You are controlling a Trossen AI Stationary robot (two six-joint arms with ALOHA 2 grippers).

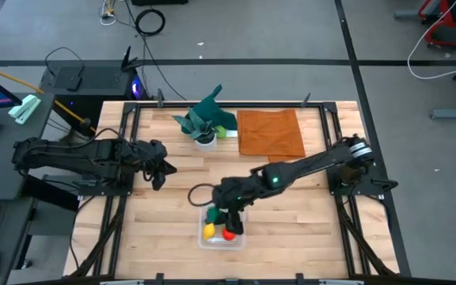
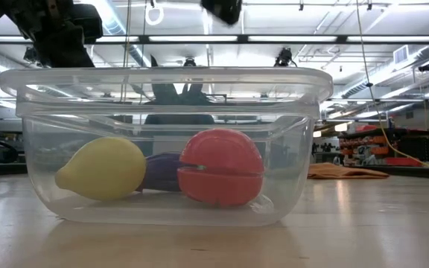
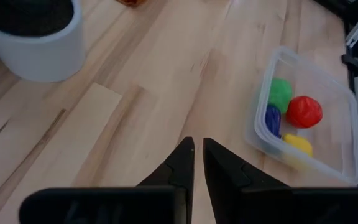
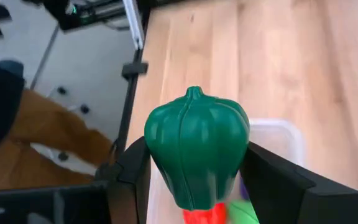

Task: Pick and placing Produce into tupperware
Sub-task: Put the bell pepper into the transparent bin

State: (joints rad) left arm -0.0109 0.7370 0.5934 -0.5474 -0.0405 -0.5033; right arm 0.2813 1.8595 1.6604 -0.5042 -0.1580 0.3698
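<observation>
The clear tupperware (image 1: 221, 237) stands near the table's near edge, seen also in the left wrist view (image 3: 347, 124) and filling the low view (image 2: 162, 82). In it lie a yellow piece (image 2: 103, 167), a red one (image 2: 222, 167), a purple one (image 2: 162, 173) and a light green one (image 3: 281, 93). My right gripper (image 1: 232, 214) hangs over the box, shut on a dark green pepper (image 4: 196, 149). My left gripper (image 3: 198, 163) waits shut above bare wood at the table's left (image 1: 161, 168). My right gripper pinches the dark green pepper by its two flanks (image 4: 160, 155), one finger (image 4: 132, 171) on each side. The pepper is lifted clear above the tupperware's rim (image 4: 278, 134), with its stem end pointing away from the wrist camera.
A teal-leaved plant in a white pot (image 1: 204, 131) and an orange-brown cloth (image 1: 270, 132) sit toward the far edge. The white pot (image 3: 36, 37) shows close to my left gripper. Metal frame rails (image 1: 125, 158) run along the table's sides. Bare wood lies between the arms.
</observation>
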